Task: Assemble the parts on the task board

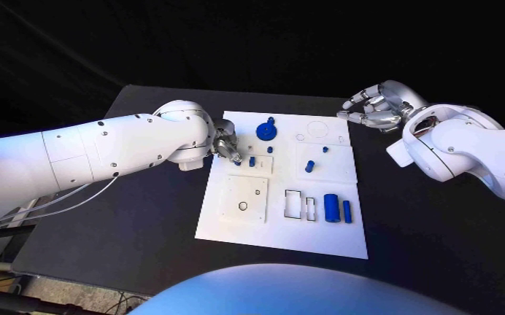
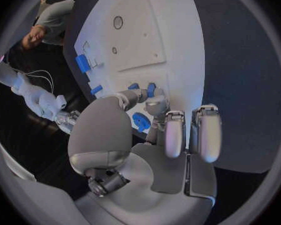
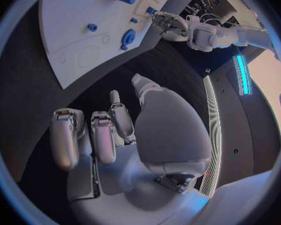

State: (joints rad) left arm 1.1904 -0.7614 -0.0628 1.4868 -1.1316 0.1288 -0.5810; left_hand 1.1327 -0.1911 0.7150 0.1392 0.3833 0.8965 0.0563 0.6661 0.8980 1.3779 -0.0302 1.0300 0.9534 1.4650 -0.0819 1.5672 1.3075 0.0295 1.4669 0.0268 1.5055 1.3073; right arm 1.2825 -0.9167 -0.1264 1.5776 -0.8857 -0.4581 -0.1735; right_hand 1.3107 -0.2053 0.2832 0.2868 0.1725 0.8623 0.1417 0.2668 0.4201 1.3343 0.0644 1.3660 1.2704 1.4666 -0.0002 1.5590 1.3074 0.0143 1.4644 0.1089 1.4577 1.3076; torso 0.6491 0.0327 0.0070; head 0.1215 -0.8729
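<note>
1. While the left hand reaches over the left edge of the task board, its fingertips come together on a small blue part by the middle of the board; I judge it pinched, though the hand hides most of the contact
2. The right hand hangs off the board's far right corner over the black table, fingers loosely curled in and holding nothing
3. Main risk, as I judge it: the pinch sits on a very small piece, so it could twist or slip out as it is lifted or pressed toward its seat, and the hand itself blocks the head view of the spot
4. A second risk: the blue disc lies just beyond the left hand, and another small blue peg sits close by; a sideways sweep of the fingers could knock either one
5. Other things around: a blue peg near the board's middle, a large blue cylinder and a slimmer blue bar side by side toward the near right, with open rectangular slots just beside them
6. A square plate with a round hole lies on the near-left part of the board, apart from the left hand
</note>
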